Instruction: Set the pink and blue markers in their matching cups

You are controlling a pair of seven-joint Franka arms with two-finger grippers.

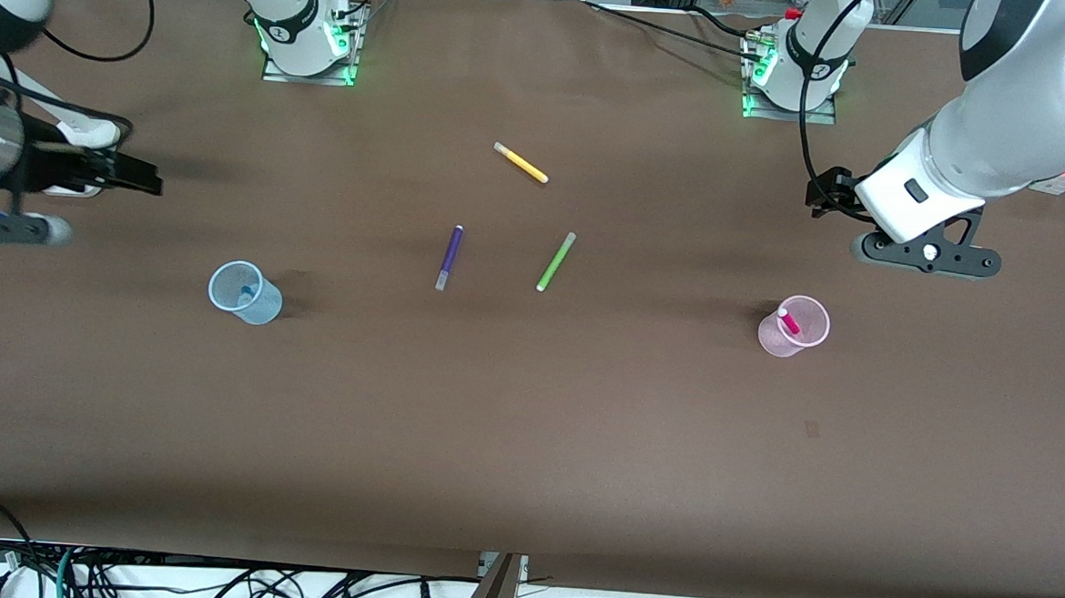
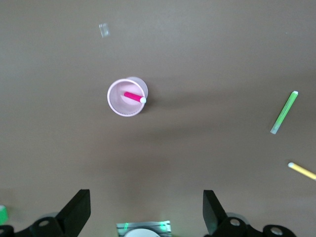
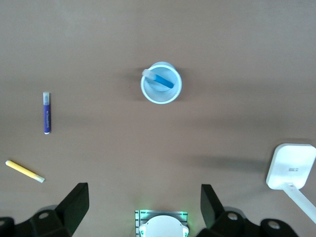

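We record the right gripper (image 3: 143, 207) up in the air over the table (image 1: 525, 444) at the right arm's end, fingers (image 3: 76, 203) spread wide and holding nothing; that arm is moving. Beside it at that end sits a white object (image 3: 291, 167) on a stem. Next we list the pale blue cup (image 1: 245, 292), upright toward the right arm's end, roughly midway between the table's front-camera edge and the edge where the bases stand, with the blue marker (image 3: 162, 80) leaning inside it, its pale end against the rim. Near the table's middle we note three loose pens lying flat and well apart from each other: a dark purple pen (image 1: 448, 257), a lime green pen (image 1: 555, 261) beside it toward the left arm's end, and a yellow pen (image 1: 520, 163) nearer the bases' edge than both. Toward the left arm's end we enter the pale pink cup (image 1: 794, 326), upright, holding the pink marker (image 1: 788, 322), which leans with its white end at the rim. Last, the left gripper (image 2: 145, 210) hangs over the table between the pink cup and the bases' edge, fingers (image 2: 79, 210) fully apart and empty; that arm is moving too.
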